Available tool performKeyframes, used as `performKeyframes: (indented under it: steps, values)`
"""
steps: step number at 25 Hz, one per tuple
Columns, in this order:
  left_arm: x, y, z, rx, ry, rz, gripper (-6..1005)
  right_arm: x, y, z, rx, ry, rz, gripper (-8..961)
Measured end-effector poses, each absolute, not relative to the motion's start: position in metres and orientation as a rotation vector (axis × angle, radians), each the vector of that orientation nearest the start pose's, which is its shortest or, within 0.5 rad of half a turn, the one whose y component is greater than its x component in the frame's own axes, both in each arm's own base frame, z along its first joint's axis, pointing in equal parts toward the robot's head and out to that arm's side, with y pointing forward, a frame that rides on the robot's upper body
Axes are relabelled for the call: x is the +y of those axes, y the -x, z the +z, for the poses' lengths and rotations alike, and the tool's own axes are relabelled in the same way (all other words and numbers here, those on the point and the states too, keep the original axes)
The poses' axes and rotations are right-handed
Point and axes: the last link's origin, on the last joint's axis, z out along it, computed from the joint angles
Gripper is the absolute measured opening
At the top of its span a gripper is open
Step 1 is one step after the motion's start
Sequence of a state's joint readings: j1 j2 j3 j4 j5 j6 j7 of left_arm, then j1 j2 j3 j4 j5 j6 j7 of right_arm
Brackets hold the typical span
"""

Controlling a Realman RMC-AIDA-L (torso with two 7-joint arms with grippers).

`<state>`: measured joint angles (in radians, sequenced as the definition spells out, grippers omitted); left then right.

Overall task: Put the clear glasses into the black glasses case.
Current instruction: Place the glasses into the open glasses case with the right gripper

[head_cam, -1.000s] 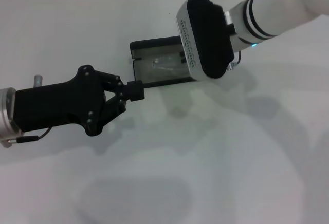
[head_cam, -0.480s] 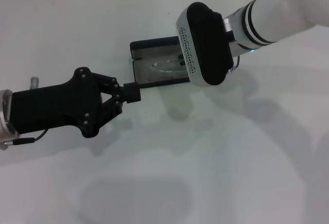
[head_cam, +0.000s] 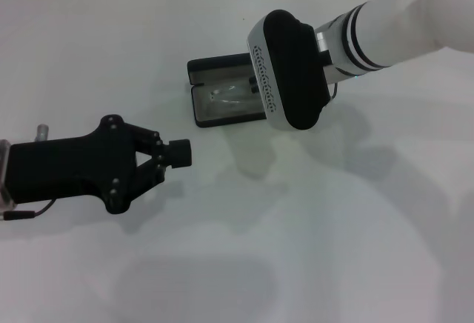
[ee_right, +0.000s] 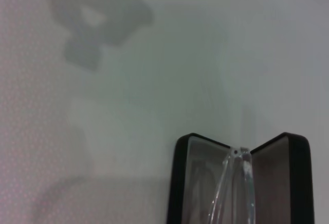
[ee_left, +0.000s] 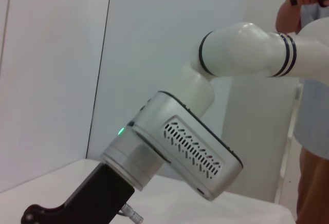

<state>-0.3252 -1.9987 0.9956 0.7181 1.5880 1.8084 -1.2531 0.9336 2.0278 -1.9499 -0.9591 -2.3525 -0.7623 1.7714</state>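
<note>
Looking down from the head: a white tabletop (head_cam: 355,249) is seen, with both arms over it.
Case, head view: the black case (head_cam: 222,97) lies open near the far middle of the tabletop, its lid folded back on the far side and its right part hidden under the right arm.
Glasses, head view: the clear glasses (head_cam: 228,95) are seen held by the right hand just over the open case.
Left hand, head view: the black left hand (head_cam: 178,153) is held well above the tabletop on the left, near the case but apart from it; its fingers are brought together at the tips with nothing between them.
Right hand, head view: the right hand is mostly hidden beneath its own white and black wrist housing (head_cam: 285,71), which hangs over the right end of the case; its fingers are closed on the clear glasses.
Left wrist view: the right arm's housing (ee_left: 180,147) and white forearm are shown from the side above the tabletop, and a person (ee_left: 311,80) is partly seen at the edge.
Right wrist view: the open case (ee_right: 241,183) is seen from close above, and the clear glasses (ee_right: 234,188) are held just over it, in front of the fold between tray and lid.
</note>
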Motion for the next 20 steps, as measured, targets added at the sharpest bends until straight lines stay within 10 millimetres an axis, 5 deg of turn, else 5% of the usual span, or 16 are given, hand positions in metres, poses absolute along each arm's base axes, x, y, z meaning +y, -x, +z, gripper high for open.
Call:
performKeyframes:
  steps: [20]
  values:
    - [0.2633, 0.2689, 0.0301, -0.386, 2.785, -0.984, 38, 0.4095, -0.0858, -0.1137, -0.916, 2.534, -0.488, 106]
